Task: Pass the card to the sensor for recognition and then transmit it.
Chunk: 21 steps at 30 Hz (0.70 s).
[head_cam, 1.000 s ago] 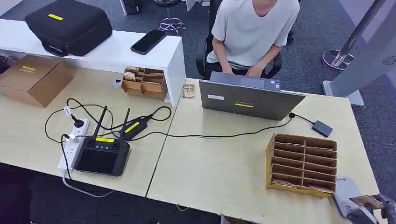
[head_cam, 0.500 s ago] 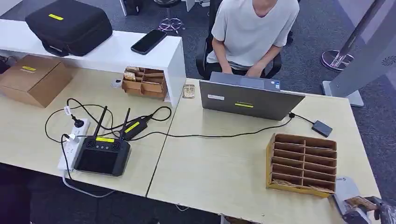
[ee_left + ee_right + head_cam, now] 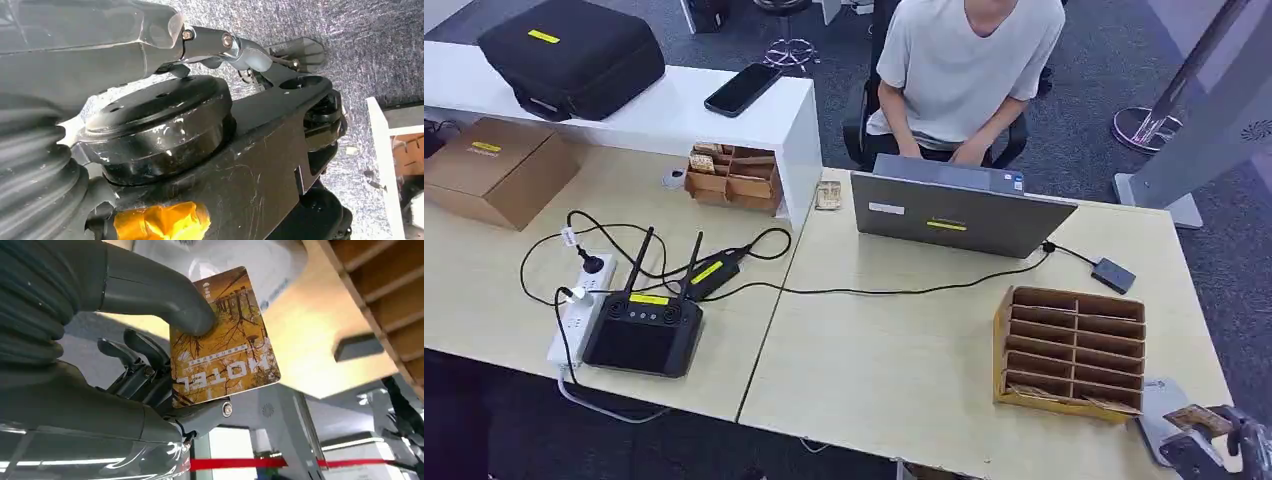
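Note:
My right hand (image 3: 1214, 450) is at the table's near right corner and pinches a brown and gold hotel card (image 3: 1192, 419). In the right wrist view the thumb (image 3: 165, 305) presses the card (image 3: 225, 340) against the dark fingers behind it. The card hangs just above the grey-white sensor pad (image 3: 1159, 405), which lies flat beside the cardboard slotted rack (image 3: 1072, 350). The pad's pale surface (image 3: 240, 262) shows behind the card in the right wrist view.
A person sits at a grey laptop (image 3: 959, 210) across the table. A cable runs to a small black box (image 3: 1114, 274). A black remote controller (image 3: 644, 330), a power strip (image 3: 579, 305), a cardboard box (image 3: 494, 170) and a small card tray (image 3: 734, 178) are to the left.
My right hand with the card has risen slightly and now hangs over the sensor pad's right side. Nothing else moved.

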Motion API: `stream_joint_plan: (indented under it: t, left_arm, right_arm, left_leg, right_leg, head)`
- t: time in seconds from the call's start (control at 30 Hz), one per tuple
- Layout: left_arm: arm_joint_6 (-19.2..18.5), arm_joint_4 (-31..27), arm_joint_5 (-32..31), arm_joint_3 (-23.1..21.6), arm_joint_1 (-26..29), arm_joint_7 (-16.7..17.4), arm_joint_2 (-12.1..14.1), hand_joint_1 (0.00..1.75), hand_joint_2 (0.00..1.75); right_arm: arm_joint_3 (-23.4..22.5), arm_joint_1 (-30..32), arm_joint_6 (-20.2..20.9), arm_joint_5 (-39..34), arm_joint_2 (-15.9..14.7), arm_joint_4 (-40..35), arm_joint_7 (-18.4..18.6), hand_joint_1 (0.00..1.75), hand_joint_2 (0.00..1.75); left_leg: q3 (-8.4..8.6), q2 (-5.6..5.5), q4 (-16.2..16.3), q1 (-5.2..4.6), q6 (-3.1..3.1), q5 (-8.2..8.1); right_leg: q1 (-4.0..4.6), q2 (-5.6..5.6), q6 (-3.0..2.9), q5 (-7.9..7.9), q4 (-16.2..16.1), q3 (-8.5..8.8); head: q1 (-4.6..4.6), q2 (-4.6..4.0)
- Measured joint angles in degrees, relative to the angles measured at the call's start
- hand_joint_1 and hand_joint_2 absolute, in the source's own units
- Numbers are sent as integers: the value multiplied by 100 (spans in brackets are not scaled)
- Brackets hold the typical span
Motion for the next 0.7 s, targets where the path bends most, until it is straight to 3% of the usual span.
stream_joint_plan:
  t: [0.4,0.5,0.7]
  left_arm:
    - [-4,0,-44,0,0,4,0,0,175]
    - [-42,0,-105,0,-6,22,9,0,175]
    - [-98,0,-210,-2,-13,30,24,0,175]
  right_arm:
    - [2,-151,-57,-13,-140,-214,-28,175,175]
    - [33,-659,39,-39,-372,-273,0,175,175]
    - [476,-2490,570,39,-854,-193,52,175,175]
  left_leg:
    - [-15,-1,-1,0,0,0]
    - [-17,18,0,-5,0,1]
    - [-22,23,6,-6,7,20]
  right_leg:
    - [0,-1,0,-1,5,-5]
    - [-7,17,4,5,12,-17]
    - [-8,28,8,24,15,-26]
  head:
    - [0,0]
    - [0,0]
    - [-2,0]
